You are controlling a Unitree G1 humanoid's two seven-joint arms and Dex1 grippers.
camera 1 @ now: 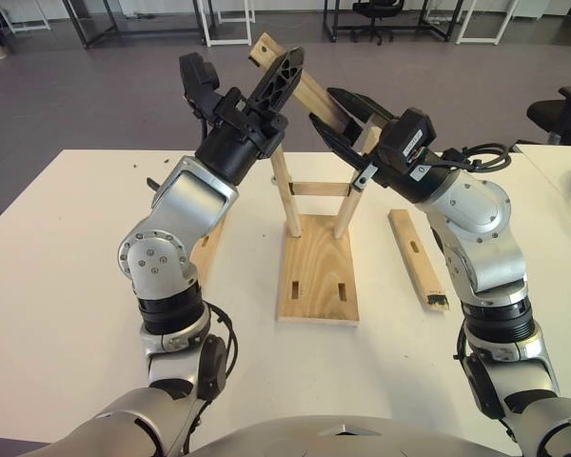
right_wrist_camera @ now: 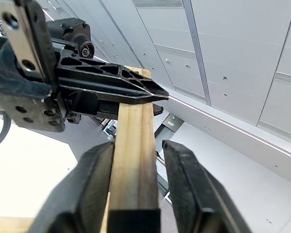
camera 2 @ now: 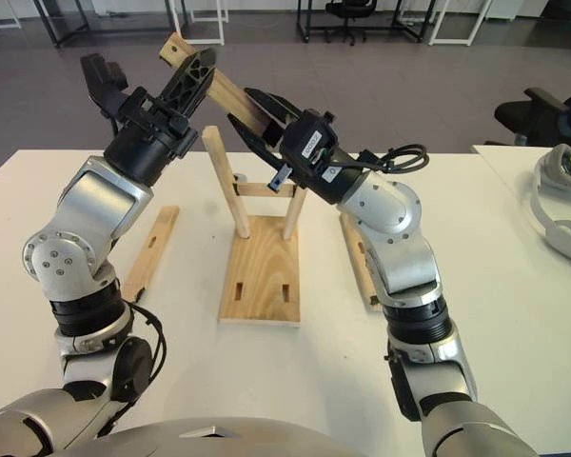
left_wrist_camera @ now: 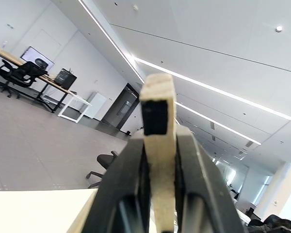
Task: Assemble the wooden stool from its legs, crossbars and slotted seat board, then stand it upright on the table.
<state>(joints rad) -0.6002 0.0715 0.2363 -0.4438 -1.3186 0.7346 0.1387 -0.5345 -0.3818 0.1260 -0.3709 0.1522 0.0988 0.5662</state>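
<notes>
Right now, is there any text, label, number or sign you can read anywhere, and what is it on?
On the right arm's wrist housing, a white label: print too small to read.
On the far wall in the right wrist view, a green sign: blurred, unreadable.
On the wooden bar in the left tool and on the seat board: no markings seen.
Nothing here is legible.

Black fingers [left_wrist_camera: 117,189] of the left gripper [left_wrist_camera: 158,141] press both sides of a pale wooden bar [left_wrist_camera: 158,167], its dark end face jutting past them. Far behind stand office chairs [left_wrist_camera: 20,75].
</notes>
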